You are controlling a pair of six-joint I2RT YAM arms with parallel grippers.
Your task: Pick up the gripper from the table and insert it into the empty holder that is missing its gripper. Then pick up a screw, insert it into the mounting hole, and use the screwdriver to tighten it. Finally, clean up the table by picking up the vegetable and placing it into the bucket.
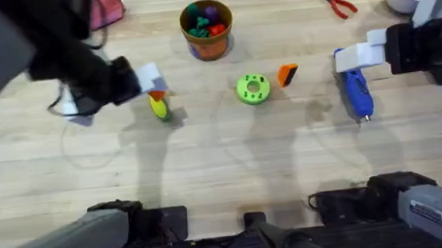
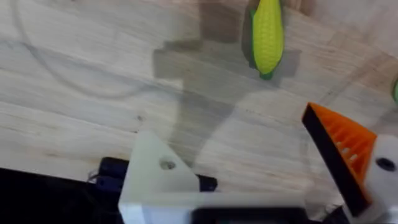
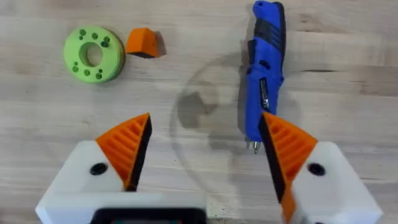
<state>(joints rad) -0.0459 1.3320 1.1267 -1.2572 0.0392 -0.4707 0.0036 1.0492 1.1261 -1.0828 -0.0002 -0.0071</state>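
Gripper, the loose orange wedge, is seen lying on the table just beside the green holed disc, on the side towards the screwdriver; nothing is touching it. The screwdriver lies flat farther out on that same side, well apart from the disc. The vegetable lies on the disc's opposite side, and the bucket, already holding toy produce, stands beyond the disc towards the table's far edge.

The holder, a bare white mount with an empty hole, is carried on the left gripper, whose other finger has its orange ribbed pad; that claw is spread wide and grasps nothing, hovering near the vegetable. The right gripper is likewise released, both pads fitted, and is poised above the table beside the screwdriver.

Insertion is judged not yet begun. The wedge is small and faceted, so it could be squeezed out sideways or knocked against the disc if pinched off-centre. If it is grasped in the wrong orientation, it may jam against the holder, or the mounting hole may not line up for the screw. The screwdriver could be rolled away by a careless approach.
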